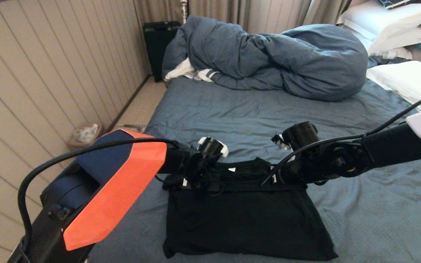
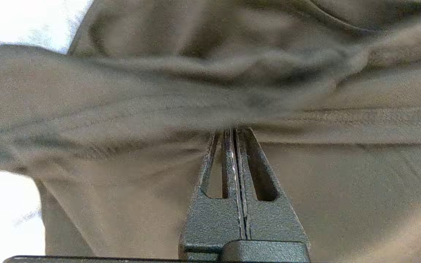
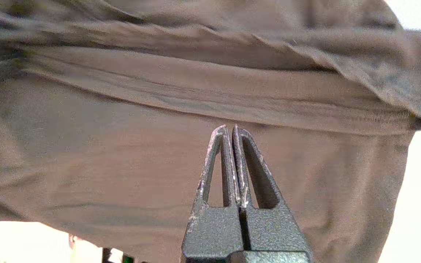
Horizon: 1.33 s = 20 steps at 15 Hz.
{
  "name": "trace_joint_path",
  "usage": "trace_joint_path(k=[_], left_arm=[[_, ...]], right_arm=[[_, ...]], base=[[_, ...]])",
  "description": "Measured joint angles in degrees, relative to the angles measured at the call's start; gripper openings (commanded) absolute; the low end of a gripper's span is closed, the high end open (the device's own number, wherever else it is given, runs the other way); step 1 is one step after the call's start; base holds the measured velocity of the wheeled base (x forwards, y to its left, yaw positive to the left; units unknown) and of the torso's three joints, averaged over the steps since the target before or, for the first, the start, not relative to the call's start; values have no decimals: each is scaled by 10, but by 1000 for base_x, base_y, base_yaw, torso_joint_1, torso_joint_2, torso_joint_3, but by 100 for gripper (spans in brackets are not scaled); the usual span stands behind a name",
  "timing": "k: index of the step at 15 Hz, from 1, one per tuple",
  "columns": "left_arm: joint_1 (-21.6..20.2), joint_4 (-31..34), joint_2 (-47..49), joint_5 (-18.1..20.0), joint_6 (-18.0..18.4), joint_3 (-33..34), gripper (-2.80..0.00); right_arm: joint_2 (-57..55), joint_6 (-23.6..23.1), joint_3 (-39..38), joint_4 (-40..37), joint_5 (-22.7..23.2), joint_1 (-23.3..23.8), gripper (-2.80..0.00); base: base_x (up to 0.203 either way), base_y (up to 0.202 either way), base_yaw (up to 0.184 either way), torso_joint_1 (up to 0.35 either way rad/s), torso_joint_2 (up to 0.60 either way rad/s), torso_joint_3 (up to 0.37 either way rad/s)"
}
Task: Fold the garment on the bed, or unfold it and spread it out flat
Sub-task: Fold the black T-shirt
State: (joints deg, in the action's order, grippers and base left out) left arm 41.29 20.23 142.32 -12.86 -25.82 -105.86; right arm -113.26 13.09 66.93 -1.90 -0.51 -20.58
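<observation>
The garment (image 1: 247,223), a black T-shirt, lies folded into a rough rectangle on the bed (image 1: 232,109) near the front edge. Its far edge is bunched into a raised ridge (image 1: 239,171), and both arms reach down to it. My left gripper (image 2: 232,129) is shut; its tips are tucked under a fold of the cloth (image 2: 210,87), so I cannot see whether cloth is pinched. My right gripper (image 3: 229,127) is shut with nothing between its fingers, its tips just short of the hem band (image 3: 210,95). The print is hidden.
A bunched blue-grey duvet (image 1: 287,58) lies across the far part of the bed, with white pillows (image 1: 408,80) at the right. A black case (image 1: 159,44) stands by the panelled wall, and a small basket (image 1: 84,133) sits on the floor at the left.
</observation>
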Motion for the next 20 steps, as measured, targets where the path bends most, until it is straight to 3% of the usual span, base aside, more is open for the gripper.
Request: trace_joint_path(k=[4,6,10,14,18,20], left_arm=[[-1,2,25,-4,-1,-27,-280],[0,-5,35,-25,1,-41,-280],[-4,-67,44,-61,36,-52,-280],[-26,-129,43,-91,47,-54,-280],[-32,-125,23,-115,37,-52,-280],[-18,-83,7,-119,6,-39,-280]], right_arm=[[36,0,-5,-1,0,0,-280],[45,-1,-7,-1,0,0,-280],[56,-1,-20,1,0,0,-280],[60,-1,-38,19,0,1,-280],[57,-1,-47,22,2,-4,-280],[43,-1,-45,22,5,-9,-280]], base=[[0,0,0,0,0,0],[0,0,0,0,0,0],[0,0,0,0,0,0],[0,0,0,0,0,0],[0,0,0,0,0,0],[0,0,0,0,0,0]])
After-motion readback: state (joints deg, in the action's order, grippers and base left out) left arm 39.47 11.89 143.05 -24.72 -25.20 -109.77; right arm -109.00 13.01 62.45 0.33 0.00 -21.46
